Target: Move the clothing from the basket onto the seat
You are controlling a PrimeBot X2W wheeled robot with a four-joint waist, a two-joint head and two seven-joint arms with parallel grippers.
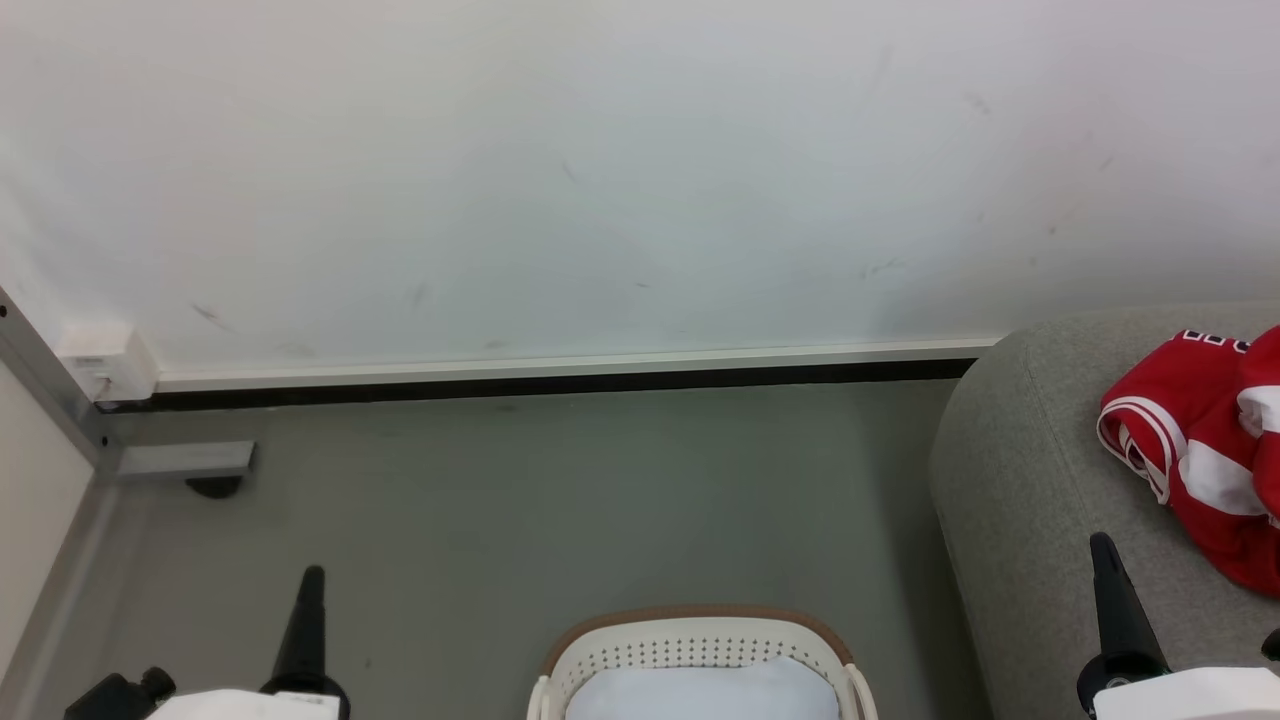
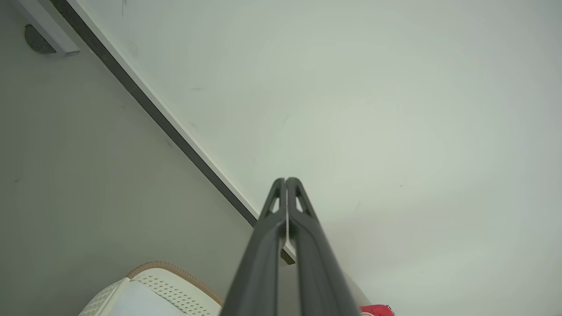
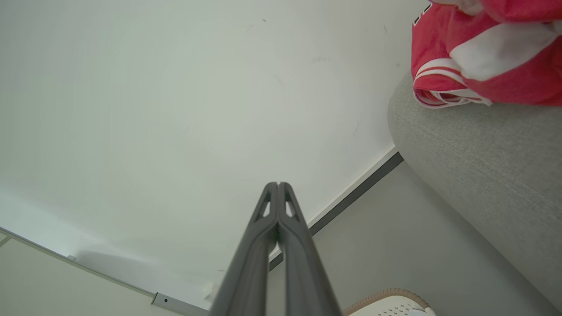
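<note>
Left end effector (image 2: 286, 180) fingers press together along their length, tips touching, with nothing between them; they point up at the wall (image 2: 373, 109). Right end effector (image 3: 278, 184) is likewise narrowed to a closed pair, empty, its tips pointing at the same wall.

Seen from the head, the basket (image 1: 700, 612) sits on the grey floor (image 1: 550, 500) between the two end effectors, nearer the camera than their tips. Its tan rim and perforated wall show, and a pale white cloth (image 1: 700, 695) lies inside it.

Seen from the head, the seat reaches to both sides of the right end effector, its rounded grey corner reaching ahead of the fingertips. Red clothing (image 1: 1200, 430) lies crumpled on top of the seat, ahead and to the right of that end effector and well apart from the left one. White stripes and trim show on its folds. Black-and-white lettering (image 1: 1215, 340) runs along the clothing's upper edge, but too little of it shows to be read.

Ahead of both end effectors a dark baseboard (image 1: 560, 382) runs along the foot of the wall. A metal frame (image 1: 60, 400) stands ahead and left of the left end effector.
</note>
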